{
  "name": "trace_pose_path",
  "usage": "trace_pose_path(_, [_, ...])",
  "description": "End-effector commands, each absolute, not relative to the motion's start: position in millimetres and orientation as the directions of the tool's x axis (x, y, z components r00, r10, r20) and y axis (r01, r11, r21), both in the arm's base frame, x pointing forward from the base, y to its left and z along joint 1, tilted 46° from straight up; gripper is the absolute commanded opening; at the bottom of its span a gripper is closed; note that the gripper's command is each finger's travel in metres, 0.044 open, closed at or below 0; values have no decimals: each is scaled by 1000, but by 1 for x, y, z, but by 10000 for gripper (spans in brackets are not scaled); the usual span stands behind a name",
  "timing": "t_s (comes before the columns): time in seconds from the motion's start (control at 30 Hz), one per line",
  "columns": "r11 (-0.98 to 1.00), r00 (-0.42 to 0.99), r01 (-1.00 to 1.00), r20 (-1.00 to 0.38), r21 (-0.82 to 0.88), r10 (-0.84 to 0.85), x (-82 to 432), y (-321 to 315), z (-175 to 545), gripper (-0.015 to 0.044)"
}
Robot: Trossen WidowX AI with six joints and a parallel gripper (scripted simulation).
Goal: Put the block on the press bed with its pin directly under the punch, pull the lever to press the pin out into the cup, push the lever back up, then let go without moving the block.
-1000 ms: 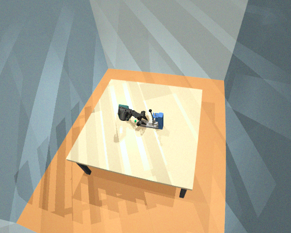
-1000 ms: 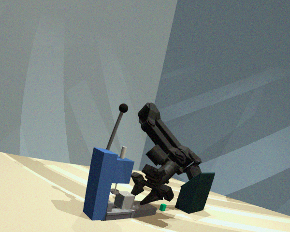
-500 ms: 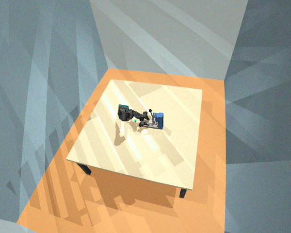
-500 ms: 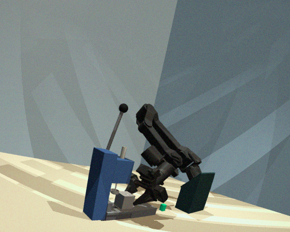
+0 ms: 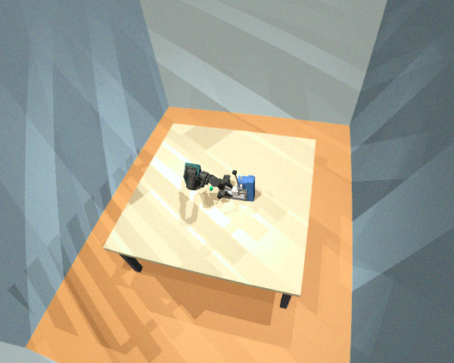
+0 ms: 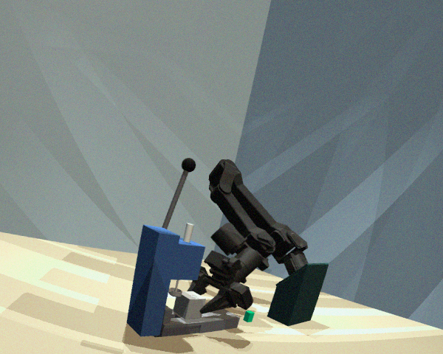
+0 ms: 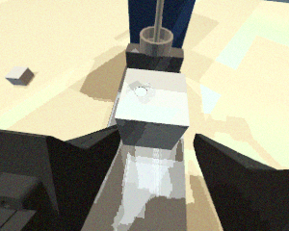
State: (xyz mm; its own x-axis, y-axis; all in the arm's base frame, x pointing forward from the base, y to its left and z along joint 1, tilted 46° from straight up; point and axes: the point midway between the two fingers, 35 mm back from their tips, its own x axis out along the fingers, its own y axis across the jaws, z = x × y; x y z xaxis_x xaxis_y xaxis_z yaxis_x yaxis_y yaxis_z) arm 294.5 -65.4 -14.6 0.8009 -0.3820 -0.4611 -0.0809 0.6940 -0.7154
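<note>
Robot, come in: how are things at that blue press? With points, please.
Gripper [image 6: 214,299] [image 7: 158,134] open, nothing held. Block [image 6: 190,305] [image 7: 153,106] on press bed [image 6: 218,322] [image 7: 154,183], short of the punch. Lever [image 6: 175,200] up. Nothing seen blocking the block's way.
</note>
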Motion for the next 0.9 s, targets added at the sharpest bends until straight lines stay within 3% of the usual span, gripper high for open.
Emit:
trace_pose_path(0.0, [690, 806, -75, -451, -720, -384, 297, -68, -9, 300])
trace_pose_path(0.87, [690, 808, -75, -449, -720, -381, 298, -63, -15, 300])
